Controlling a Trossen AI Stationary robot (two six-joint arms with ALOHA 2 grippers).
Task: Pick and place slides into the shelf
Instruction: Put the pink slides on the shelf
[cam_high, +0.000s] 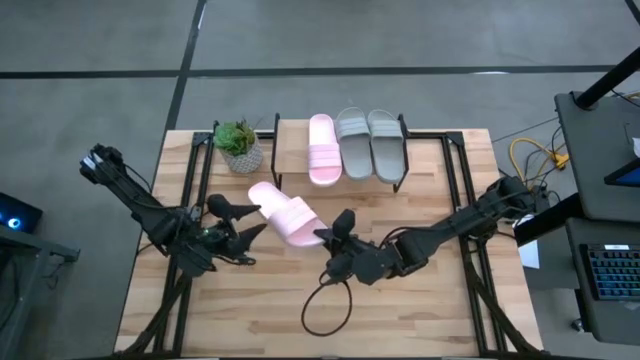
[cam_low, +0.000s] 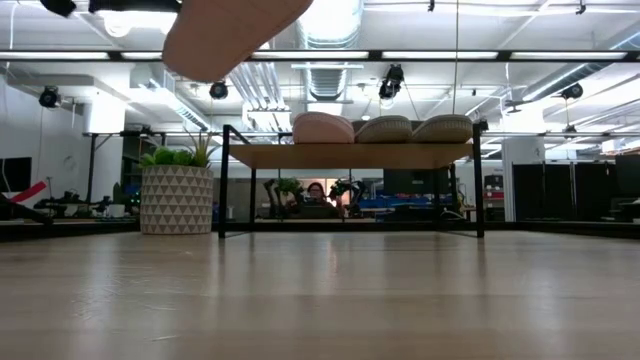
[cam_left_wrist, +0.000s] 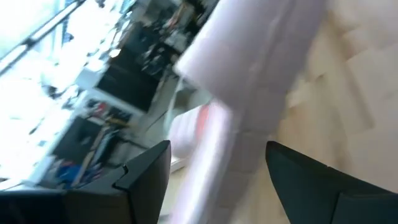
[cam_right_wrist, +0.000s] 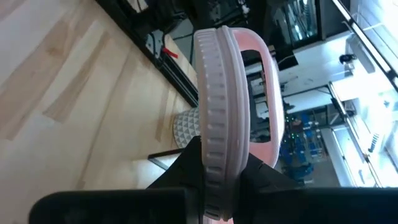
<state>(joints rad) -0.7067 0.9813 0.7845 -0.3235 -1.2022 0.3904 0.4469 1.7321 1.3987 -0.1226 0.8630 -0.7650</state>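
Observation:
One pale pink slide (cam_high: 285, 212) is lifted clear of the table between my two grippers; the low view shows it at the picture's top (cam_low: 225, 35). My right gripper (cam_high: 325, 238) is shut on its end toward the table's right. My left gripper (cam_high: 250, 220) is open. Its fingers stand on either side of the slide's other end (cam_left_wrist: 236, 124), with gaps showing. On the shelf (cam_high: 290, 130) at the far edge lie the other pink slide (cam_high: 322, 148) and the two grey-beige slides (cam_high: 352, 143) (cam_high: 385, 145), soles down on the plank. My right gripper pinches the pink slide's sole at its right-hand end (cam_right_wrist: 217, 149) between the two fingers (cam_right_wrist: 186, 163), one on the underside and one on the footbed. The fingers come level from the table's right. The slide sticks out beyond them toward the left gripper, clear of the table.
A potted plant (cam_high: 240, 148) stands left of the shelf at the far edge. A black cable loop (cam_high: 325, 305) hangs from the right gripper, above the table. Black frame bars (cam_high: 460, 180) run along both sides of the tabletop.

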